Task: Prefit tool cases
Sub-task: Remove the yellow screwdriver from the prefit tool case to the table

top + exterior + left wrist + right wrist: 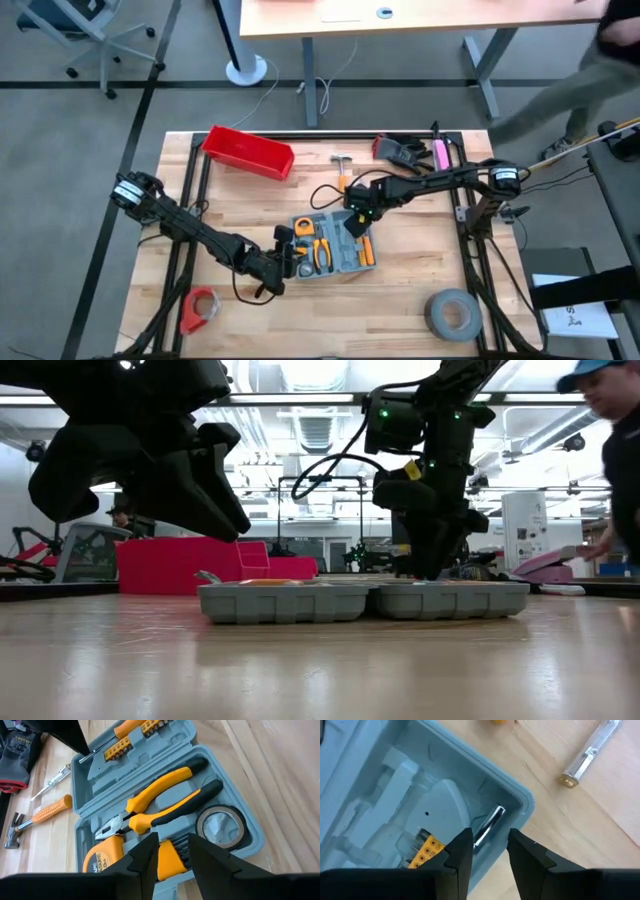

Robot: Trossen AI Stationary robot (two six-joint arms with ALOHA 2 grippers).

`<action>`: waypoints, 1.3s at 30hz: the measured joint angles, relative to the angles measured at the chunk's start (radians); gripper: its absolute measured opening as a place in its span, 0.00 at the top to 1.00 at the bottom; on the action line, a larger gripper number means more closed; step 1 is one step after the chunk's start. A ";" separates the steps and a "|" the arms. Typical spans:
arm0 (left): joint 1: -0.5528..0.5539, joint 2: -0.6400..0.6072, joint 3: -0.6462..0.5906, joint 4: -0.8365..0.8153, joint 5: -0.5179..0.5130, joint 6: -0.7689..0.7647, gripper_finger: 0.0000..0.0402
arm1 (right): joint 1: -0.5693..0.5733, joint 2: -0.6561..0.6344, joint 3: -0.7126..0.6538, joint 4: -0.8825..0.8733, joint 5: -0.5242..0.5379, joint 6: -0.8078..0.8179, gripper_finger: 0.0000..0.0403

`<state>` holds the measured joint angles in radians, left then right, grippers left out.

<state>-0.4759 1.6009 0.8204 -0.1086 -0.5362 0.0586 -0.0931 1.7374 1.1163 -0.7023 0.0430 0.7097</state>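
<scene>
Bright overhead lights; background perhaps slightly blurred.

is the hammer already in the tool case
No, the hammer lies on the wooden table outside the open tool case, beside its edge.

I see my wooden bench from overhead and level, while both wrist views look closely into the open grey-blue plastic tool case.

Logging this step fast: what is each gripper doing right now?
Left gripper: fingers part open and empty above the tool case.
Right gripper: fingers around a metal shaft; grip cannot be told.
</scene>
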 joint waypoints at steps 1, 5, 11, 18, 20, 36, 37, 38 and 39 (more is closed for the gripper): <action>0.000 0.000 0.000 0.000 0.000 0.000 0.72 | 0.003 0.000 0.007 0.001 -0.003 -0.013 0.74; 0.000 0.000 0.000 0.002 -0.004 0.000 0.70 | 0.013 0.000 0.025 0.006 -0.018 -0.057 0.73; 0.000 0.000 0.000 0.002 -0.006 -0.016 0.65 | 0.003 0.000 0.025 0.006 -0.016 -0.105 0.75; -0.021 0.000 0.000 -0.008 0.035 -0.079 0.64 | 0.028 0.000 0.029 0.022 -0.026 -0.193 0.75; -0.032 0.000 0.000 -0.009 0.038 -0.077 0.65 | 0.049 -0.001 0.036 0.020 -0.028 -0.231 0.75; -0.003 0.000 0.183 -0.189 0.043 -0.217 0.66 | 0.280 -0.020 0.141 -0.041 0.059 -0.447 0.80; 0.000 0.000 0.183 -0.191 0.047 -0.236 0.65 | 0.285 -0.026 0.145 -0.060 0.080 -0.449 0.80; 0.003 0.000 0.183 -0.194 0.052 -0.259 0.65 | 0.289 -0.031 0.151 -0.078 0.101 -0.450 0.80; 0.006 0.000 0.181 -0.193 0.058 -0.287 0.65 | 0.292 -0.039 0.156 -0.095 0.121 -0.451 0.79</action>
<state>-0.4694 1.6012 1.0014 -0.3015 -0.4779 -0.2281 0.1993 1.6988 1.2724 -0.7969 0.1640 0.2588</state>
